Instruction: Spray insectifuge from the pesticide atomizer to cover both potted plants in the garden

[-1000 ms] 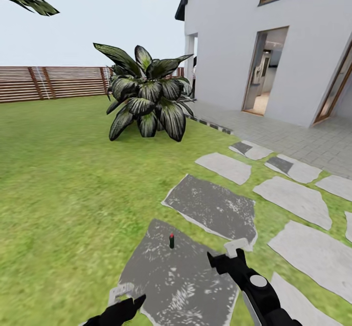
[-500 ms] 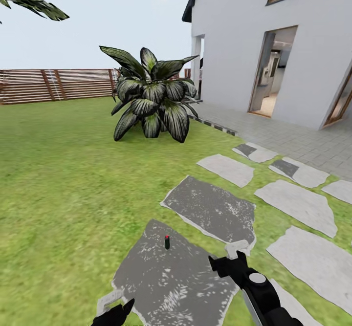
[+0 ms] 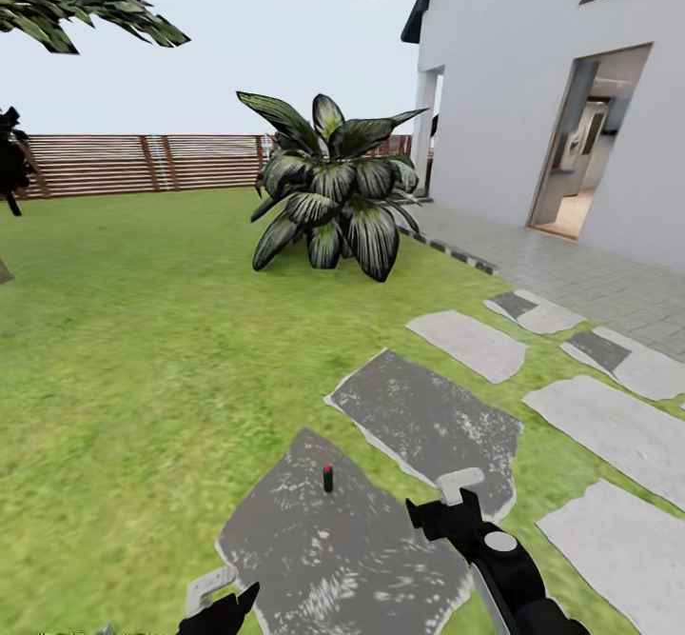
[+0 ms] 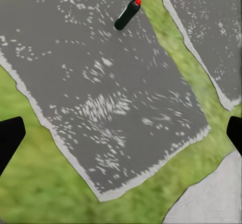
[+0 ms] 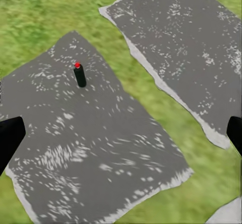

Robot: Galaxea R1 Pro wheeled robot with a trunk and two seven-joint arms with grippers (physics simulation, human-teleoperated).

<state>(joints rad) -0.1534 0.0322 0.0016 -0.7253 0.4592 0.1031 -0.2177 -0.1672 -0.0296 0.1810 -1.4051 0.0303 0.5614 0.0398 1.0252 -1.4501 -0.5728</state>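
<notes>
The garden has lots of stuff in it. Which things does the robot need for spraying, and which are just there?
Needed:
pesticide atomizer, standing upright on a dark paving stone
potted plant on the lawn
left gripper and right gripper, both open

Just there:
wooden fence
white house
pale stepping stones

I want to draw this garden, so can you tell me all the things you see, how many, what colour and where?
pesticide atomizer: one, dark with a red tip, standing upright on the nearest stone slab.
stone slabs: several, dark grey and pale grey, set in the grass ahead and to the right.
leafy plant: one, dark green leaves with pale streaks, on the lawn further ahead.
lawn: one, green, all around.
fence: one, brown slats, at the far edge of the lawn.
house: one, white, open doorway, at the right.
left gripper: one, black, open, at the bottom.
right gripper: one, black, open, right of the atomizer.
</notes>
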